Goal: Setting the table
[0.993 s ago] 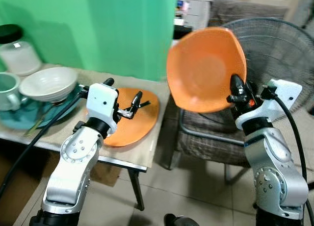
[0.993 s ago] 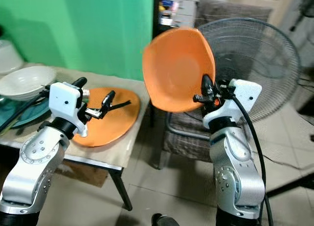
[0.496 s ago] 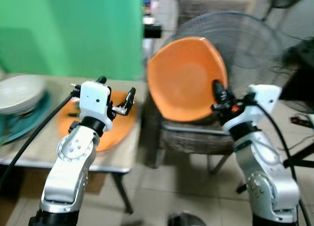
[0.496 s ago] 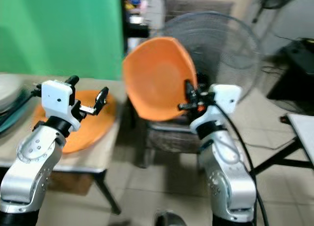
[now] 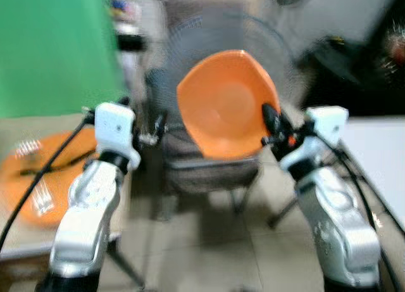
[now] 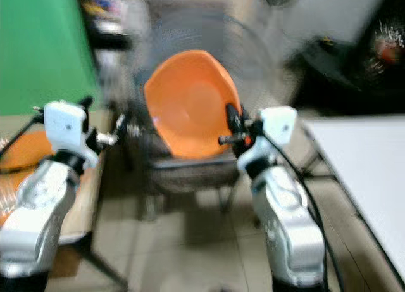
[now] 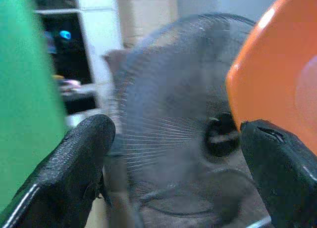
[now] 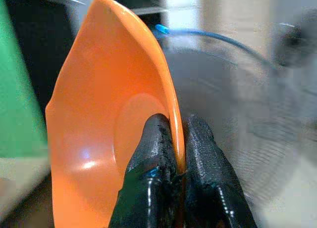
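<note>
Right tool (image 8: 177,139) pinches the rim of an orange bowl (image 5: 223,111), one black finger inside the rim and one outside, closed hard on the thin edge. That bowl hangs in the air at chest height between the two arms, tipped up on edge so its hollow faces the camera, well clear of any surface.

Largest behind it is the green wall (image 5: 54,48) on the robot's left, then a big standing fan (image 7: 168,154) with a round wire cage, directly behind the bowl. A grey chair (image 5: 209,168) stands under and behind the bowl, on the tiled floor (image 5: 209,254). To the robot's right lies a pale counter (image 6: 364,171), seen at its corner. To the left, a second counter (image 5: 25,241) carries an orange plate (image 5: 31,178) — flat on the top, with a fork (image 5: 41,197) lying on it, blurred.

Left tool (image 5: 155,128) is raised in front of the chair, just left of the bowl and not touching it. In the left wrist view its two black fingers (image 7: 74,168) stand wide apart with nothing between them — the fan and the bowl's edge show through the gap.

Head views are smeared with motion blur, so finer detail cannot be made out.
</note>
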Controlling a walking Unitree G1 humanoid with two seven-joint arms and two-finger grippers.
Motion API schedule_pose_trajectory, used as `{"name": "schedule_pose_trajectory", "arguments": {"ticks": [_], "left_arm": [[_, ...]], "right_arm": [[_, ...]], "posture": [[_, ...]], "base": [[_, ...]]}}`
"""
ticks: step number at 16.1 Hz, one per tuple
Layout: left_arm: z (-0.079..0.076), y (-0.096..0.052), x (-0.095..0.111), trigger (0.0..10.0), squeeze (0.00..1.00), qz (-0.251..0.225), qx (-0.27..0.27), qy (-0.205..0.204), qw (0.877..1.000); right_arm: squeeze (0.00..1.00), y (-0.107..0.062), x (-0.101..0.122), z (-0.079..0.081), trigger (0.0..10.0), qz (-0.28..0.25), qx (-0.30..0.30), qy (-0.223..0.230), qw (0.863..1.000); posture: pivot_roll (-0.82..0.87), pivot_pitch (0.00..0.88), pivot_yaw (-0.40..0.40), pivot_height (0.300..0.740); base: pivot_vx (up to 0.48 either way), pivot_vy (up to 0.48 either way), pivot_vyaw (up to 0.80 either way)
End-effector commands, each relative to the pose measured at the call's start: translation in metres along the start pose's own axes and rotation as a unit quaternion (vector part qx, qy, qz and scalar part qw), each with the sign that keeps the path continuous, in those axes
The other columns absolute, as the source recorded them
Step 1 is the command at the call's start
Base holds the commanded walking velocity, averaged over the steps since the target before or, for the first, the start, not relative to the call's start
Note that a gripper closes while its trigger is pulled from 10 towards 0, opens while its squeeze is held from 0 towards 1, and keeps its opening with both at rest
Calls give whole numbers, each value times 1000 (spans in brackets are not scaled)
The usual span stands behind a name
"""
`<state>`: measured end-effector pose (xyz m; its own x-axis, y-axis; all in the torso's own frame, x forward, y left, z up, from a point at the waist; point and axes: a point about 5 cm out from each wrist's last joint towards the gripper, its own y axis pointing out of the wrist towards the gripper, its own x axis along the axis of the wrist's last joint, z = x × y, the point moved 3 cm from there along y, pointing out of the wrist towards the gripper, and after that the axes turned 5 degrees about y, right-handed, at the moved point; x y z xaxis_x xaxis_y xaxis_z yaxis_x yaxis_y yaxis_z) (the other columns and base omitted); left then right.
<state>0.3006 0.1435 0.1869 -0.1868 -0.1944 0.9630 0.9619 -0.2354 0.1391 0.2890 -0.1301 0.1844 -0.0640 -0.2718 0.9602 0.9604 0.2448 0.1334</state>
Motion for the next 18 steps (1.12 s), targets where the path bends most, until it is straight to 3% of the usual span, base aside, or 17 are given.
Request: {"name": "schedule_pose_trajectory", "arguments": {"ticks": [1, 4, 6, 10, 18], "left_arm": [[1, 2, 2, 10000, 251, -2, 2, 4, 1000], [3, 7, 1, 10000, 239, -1, 12, 8, 1000], [10, 10, 1, 10000, 208, -3, 46, 14, 999], [2, 7, -4, 10000, 125, 7, 23, 9, 1000], [-2, 7, 0, 10000, 145, -7, 6, 2, 1000]], "right_arm": [[0, 1, 10, -4, 10000, -21, -17, -4, 1000], [0, -3, 10, -12, 10000, -23, -40, -13, 999], [0, -4, 7, -17, 10000, -18, -64, -16, 998], [0, -6, 3, -25, 10000, -11, -101, -13, 995], [0, 0, -8, -18, 10000, 23, -90, 18, 996]], "posture": [[50, 0, -29, 740], [32, 0, -19, 740], [24, 0, -16, 740], [14, 0, -12, 740], [14, 0, -28, 740]], "base": [[0, 0, -800], [0, 0, -800], [0, 0, -719], [0, 0, -756], [0, 0, -800]]}}
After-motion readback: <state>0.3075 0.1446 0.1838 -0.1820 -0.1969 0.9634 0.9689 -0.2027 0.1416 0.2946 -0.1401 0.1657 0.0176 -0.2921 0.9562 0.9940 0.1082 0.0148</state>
